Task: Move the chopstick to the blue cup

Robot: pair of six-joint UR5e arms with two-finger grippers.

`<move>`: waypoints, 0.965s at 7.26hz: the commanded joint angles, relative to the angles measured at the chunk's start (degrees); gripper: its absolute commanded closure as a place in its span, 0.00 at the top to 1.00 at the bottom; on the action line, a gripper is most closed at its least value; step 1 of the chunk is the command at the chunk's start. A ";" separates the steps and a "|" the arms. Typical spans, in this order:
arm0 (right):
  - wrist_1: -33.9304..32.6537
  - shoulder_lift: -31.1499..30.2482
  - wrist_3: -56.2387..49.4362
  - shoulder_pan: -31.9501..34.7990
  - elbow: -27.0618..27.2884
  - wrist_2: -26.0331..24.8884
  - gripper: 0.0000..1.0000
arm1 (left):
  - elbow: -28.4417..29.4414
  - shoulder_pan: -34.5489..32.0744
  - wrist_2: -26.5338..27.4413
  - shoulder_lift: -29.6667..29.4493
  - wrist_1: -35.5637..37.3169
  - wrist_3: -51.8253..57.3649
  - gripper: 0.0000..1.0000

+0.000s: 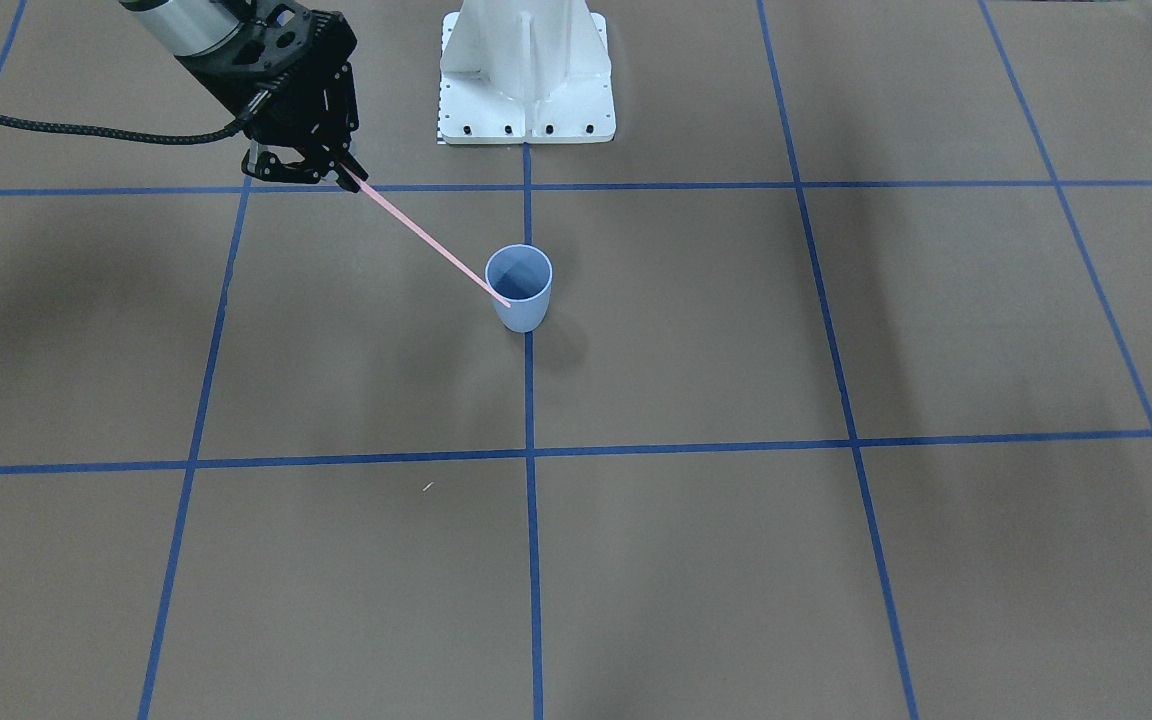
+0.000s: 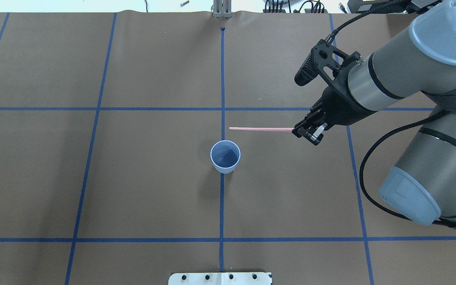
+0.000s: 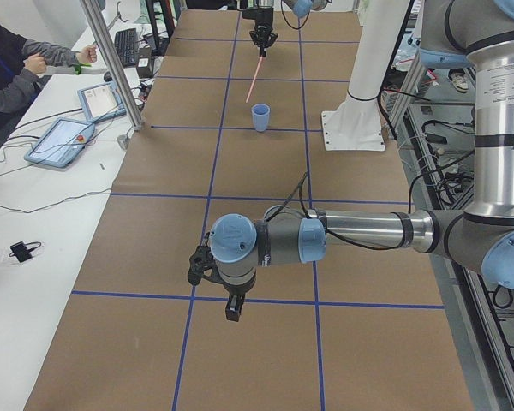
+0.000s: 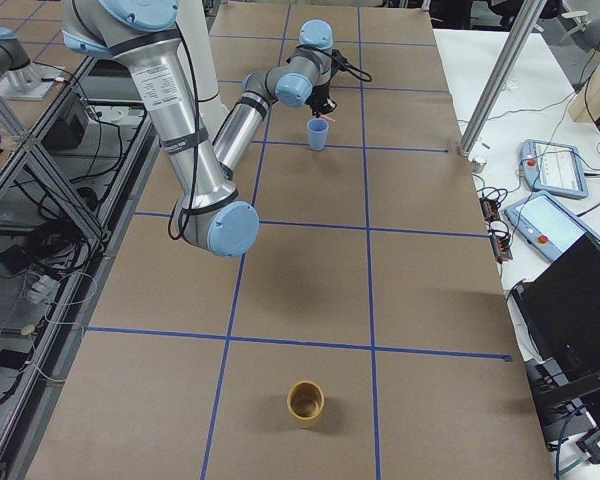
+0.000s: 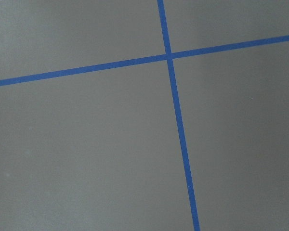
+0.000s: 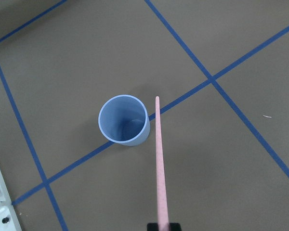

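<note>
My right gripper (image 1: 351,180) (image 2: 297,130) is shut on one end of the pale pink chopstick (image 1: 431,240) (image 2: 259,128) and holds it off the table, sloping down toward the blue cup (image 1: 526,312) (image 2: 225,156). The cup stands upright on a blue tape line and shows nothing inside. In the right wrist view the chopstick (image 6: 160,163) runs out from the gripper (image 6: 163,226), and its tip sits just beside the rim of the cup (image 6: 124,120), outside it. My left gripper (image 3: 231,306) hangs low over the table far from the cup; I cannot tell whether it is open or shut.
The white robot base plate (image 1: 526,100) sits just behind the cup. A tan cup (image 4: 305,403) stands alone near the table's right end. A metal pole (image 3: 111,68) and a side table with tablets and a seated person (image 3: 8,68) flank the workspace.
</note>
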 commanded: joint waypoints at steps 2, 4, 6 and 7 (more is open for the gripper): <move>-8.14 1.98 -0.38 -5.02 2.84 -5.07 0.00 | 0.09 0.00 0.00 0.00 0.00 -0.11 0.98; -10.19 2.79 -0.38 -6.88 3.81 -7.36 0.00 | 0.09 0.00 0.00 0.00 0.00 -0.11 0.98; -10.28 2.70 -0.30 -8.80 3.90 -9.37 0.00 | 0.09 0.00 0.00 0.00 -0.09 -0.11 0.98; -10.28 2.79 -0.29 -10.91 3.46 -12.17 0.00 | 0.09 0.00 0.00 0.00 -0.09 -0.11 0.98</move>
